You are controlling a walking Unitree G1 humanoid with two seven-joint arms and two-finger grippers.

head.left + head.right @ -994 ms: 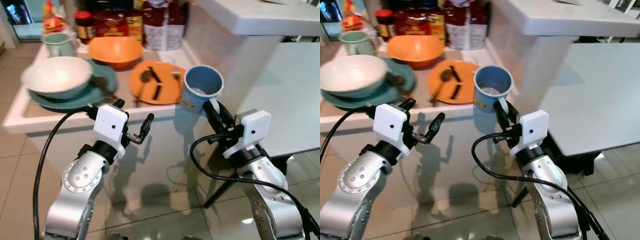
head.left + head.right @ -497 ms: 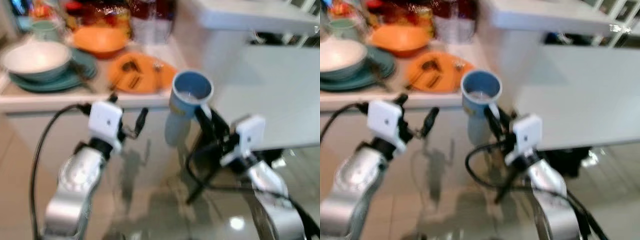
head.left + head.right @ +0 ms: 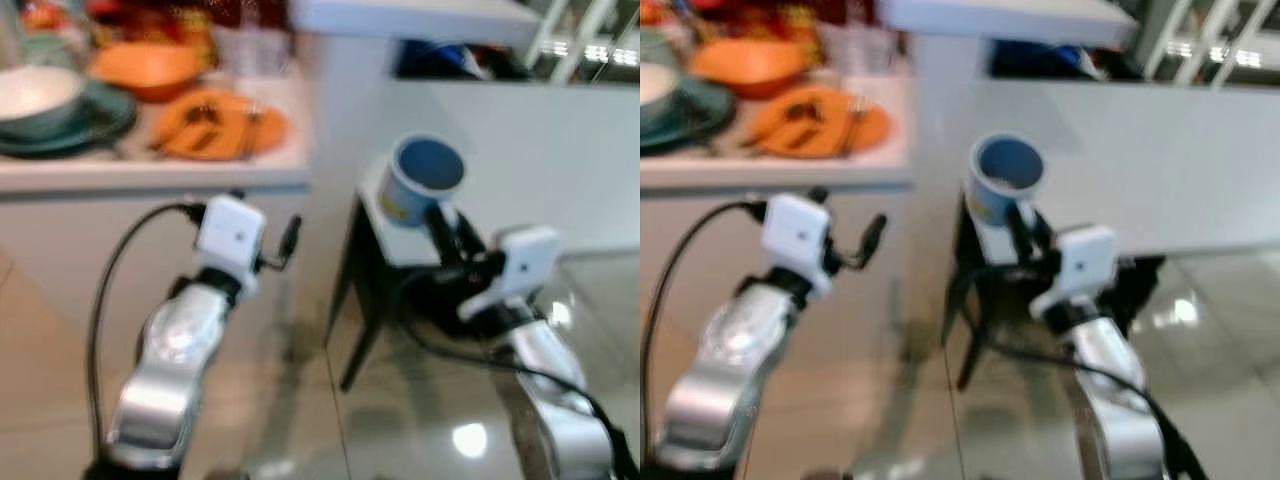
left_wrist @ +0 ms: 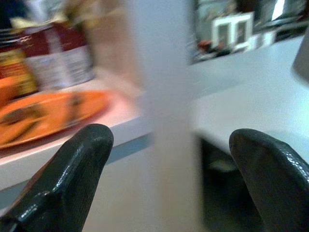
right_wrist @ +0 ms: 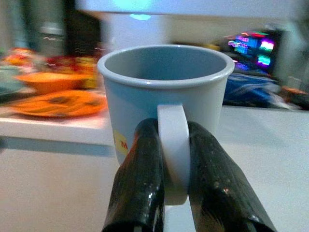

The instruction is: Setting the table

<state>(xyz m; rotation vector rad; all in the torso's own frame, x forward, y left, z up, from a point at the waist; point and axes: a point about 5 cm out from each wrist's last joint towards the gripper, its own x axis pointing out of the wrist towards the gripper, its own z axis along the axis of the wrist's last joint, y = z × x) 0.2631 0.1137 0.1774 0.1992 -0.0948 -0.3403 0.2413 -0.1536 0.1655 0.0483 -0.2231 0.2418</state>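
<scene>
A blue mug (image 3: 420,180) with a white handle (image 5: 173,145) hangs upright in the air in front of the white table (image 3: 520,160). My right gripper (image 5: 170,159) is shut on the mug's handle, one black finger on each side. My left gripper (image 3: 270,235) is held out in front of the counter (image 3: 150,178), open with nothing between its fingers (image 4: 72,174). On the counter lie an orange plate (image 3: 215,125) with cutlery on it, an orange bowl (image 3: 145,68) and a white bowl (image 3: 35,95) on a teal plate (image 3: 95,120).
Jars and packets (image 3: 200,15) stand at the back of the counter. A white pillar (image 4: 161,96) rises between the counter and the table. A dark chair or table leg (image 3: 355,300) stands under the table's near corner. Glossy tiled floor (image 3: 300,420) lies below.
The whole view has swung to the right, away from the counter and toward the white table. The right gripper still holds the mug by its handle. The left gripper stays open.
</scene>
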